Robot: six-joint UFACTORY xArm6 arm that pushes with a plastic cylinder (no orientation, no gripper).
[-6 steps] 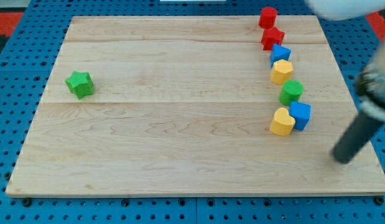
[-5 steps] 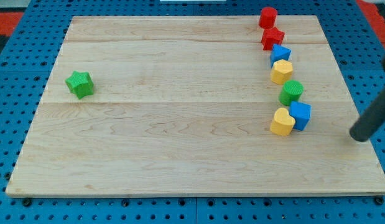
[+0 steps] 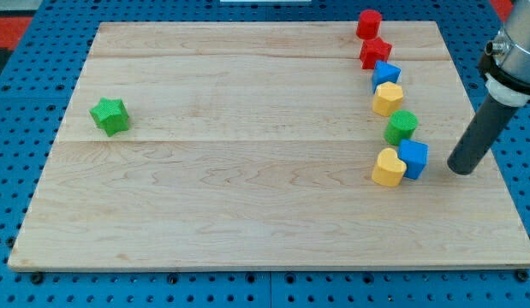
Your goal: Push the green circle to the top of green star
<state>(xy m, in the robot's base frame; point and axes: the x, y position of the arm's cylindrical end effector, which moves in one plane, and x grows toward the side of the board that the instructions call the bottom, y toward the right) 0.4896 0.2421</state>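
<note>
The green circle (image 3: 401, 126) sits at the view's right in a column of blocks, between a yellow block (image 3: 387, 98) above it and a blue block (image 3: 413, 158) below it. The green star (image 3: 109, 115) lies alone far off at the view's left. My tip (image 3: 460, 169) rests on the board at the right, a short way right of the blue block and below-right of the green circle, touching neither.
The column also holds a red block (image 3: 368, 23) at the top, a red star-like block (image 3: 375, 52), a blue block (image 3: 385, 74), and a yellow heart (image 3: 388, 167) at the bottom. The wooden board (image 3: 247, 214) lies on a blue pegboard.
My tip has moved up from the lower right of the board and then leftward, closer to the blue block. No block has moved.
</note>
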